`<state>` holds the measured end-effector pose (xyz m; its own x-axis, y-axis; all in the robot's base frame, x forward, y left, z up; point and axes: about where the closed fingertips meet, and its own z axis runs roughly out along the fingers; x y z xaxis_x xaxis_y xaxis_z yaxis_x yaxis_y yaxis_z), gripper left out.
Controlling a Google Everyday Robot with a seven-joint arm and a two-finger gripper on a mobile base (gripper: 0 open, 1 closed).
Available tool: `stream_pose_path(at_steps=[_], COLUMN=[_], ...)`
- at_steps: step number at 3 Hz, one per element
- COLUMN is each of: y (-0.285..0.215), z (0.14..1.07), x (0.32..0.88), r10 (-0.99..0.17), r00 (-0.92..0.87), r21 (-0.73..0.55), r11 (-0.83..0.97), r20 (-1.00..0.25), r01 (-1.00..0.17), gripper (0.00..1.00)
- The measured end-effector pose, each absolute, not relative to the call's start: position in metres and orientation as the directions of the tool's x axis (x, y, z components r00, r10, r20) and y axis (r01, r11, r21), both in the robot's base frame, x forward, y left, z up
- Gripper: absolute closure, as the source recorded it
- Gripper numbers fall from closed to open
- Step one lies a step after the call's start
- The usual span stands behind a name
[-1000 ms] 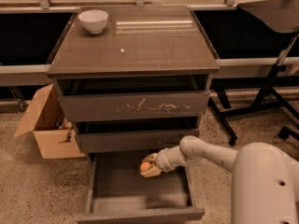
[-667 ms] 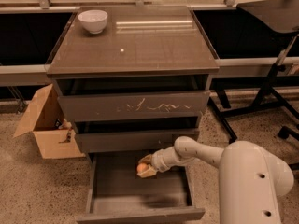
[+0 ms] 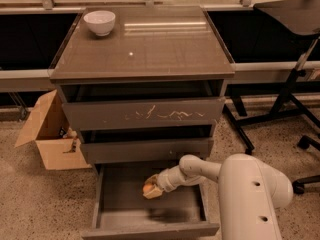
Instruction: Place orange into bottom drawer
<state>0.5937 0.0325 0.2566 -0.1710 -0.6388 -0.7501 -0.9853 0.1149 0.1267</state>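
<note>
The bottom drawer [image 3: 150,231] is pulled open at the foot of the dark cabinet, showing its shallow tray. My gripper [image 3: 151,190] reaches from the right over the middle of this tray, a little above its floor. It is shut on the small orange [image 3: 148,187], which shows between the pale fingers. A shadow lies on the tray floor below it.
A white bowl [image 3: 99,22] stands at the back left of the cabinet top [image 3: 150,49]. The scratched top drawer [image 3: 145,115] and the middle drawer [image 3: 145,150] are closed. An open cardboard box [image 3: 50,139] sits on the floor left. Black chair legs [image 3: 280,109] stand to the right.
My gripper has moved left and slightly lower over the open drawer, carrying the orange with it.
</note>
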Motion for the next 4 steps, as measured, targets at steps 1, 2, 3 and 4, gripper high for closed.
stream_pose_path(at_steps=[1,2,3,4], y=[0.036,0.041,0.043,0.043], z=[0.241,0.22,0.201,0.197], x=[0.586,0.58,0.579,0.58], r10=[-0.638,-0.628,-0.62,-0.618], r00=[-0.192,-0.216,-0.225,-0.227], r21=[0.149,0.186,0.199,0.201], r11=[0.122,0.115,0.111,0.113], r20=[-0.746,-0.748,-0.752,-0.753], r01=[-0.981,-0.976,-0.974,-0.973], gripper=[1.0,1.0,0.86,0.63])
